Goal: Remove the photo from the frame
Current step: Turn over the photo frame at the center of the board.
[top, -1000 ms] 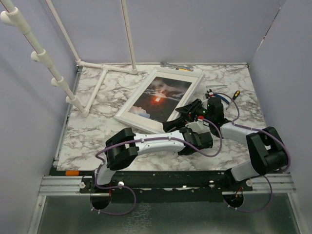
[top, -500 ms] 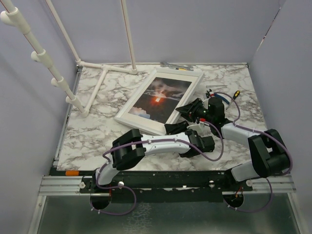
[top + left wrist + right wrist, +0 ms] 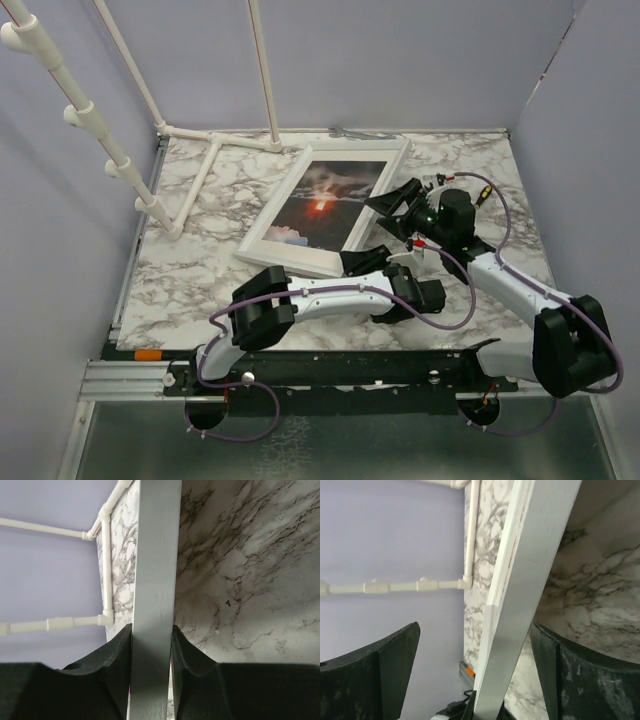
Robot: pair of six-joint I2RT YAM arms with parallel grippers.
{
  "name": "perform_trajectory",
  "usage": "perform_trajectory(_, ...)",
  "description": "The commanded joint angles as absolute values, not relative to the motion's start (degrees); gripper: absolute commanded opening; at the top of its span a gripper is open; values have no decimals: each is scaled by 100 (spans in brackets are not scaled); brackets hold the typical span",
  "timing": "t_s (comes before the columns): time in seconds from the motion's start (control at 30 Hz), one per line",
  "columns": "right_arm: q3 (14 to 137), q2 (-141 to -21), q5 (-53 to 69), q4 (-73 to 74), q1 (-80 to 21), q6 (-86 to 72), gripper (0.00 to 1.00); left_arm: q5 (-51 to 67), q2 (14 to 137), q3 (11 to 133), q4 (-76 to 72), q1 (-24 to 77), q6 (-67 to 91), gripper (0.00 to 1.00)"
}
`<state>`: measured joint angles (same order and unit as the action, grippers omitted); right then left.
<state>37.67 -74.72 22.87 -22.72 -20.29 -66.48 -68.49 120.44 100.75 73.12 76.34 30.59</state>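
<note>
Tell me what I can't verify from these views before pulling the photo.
Back of the frame: faces away from the top camera; both wrist views show only its edge.
Right side of the frame: partly covered by the left gripper and right gripper in the top view.
The photo: outside both wrist views.
Top view, far-edge items: too small, partly behind the frame.

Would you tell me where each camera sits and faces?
Top external: above and behind, looking down on table and frame; left arm, right arm show.
Left wrist: on left arm, looking along the frame's edge; left pincer clamps it.
Right wrist: on right arm, facing the frame's edge; right pincer open around it.
Shared: both wrist views show the frame and pipe rack.
</note>
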Motion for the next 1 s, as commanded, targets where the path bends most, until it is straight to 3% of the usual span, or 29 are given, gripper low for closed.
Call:
perform_trajectory(0.0,4238,-6772,1248,-1090,-2023,-5904,95,-7278,11855,10392,7661,7633,3117,0)
perform_trajectory(0.33,4712,-6144,-181,310,-1881,-5241,96,-6925,11566,11001,7745,7646,2902,0)
perform_trajectory(0.97,4463,-5897,-35,617,-674,-5147,95,-6272,11085,12032,7708,7646,2647,0)
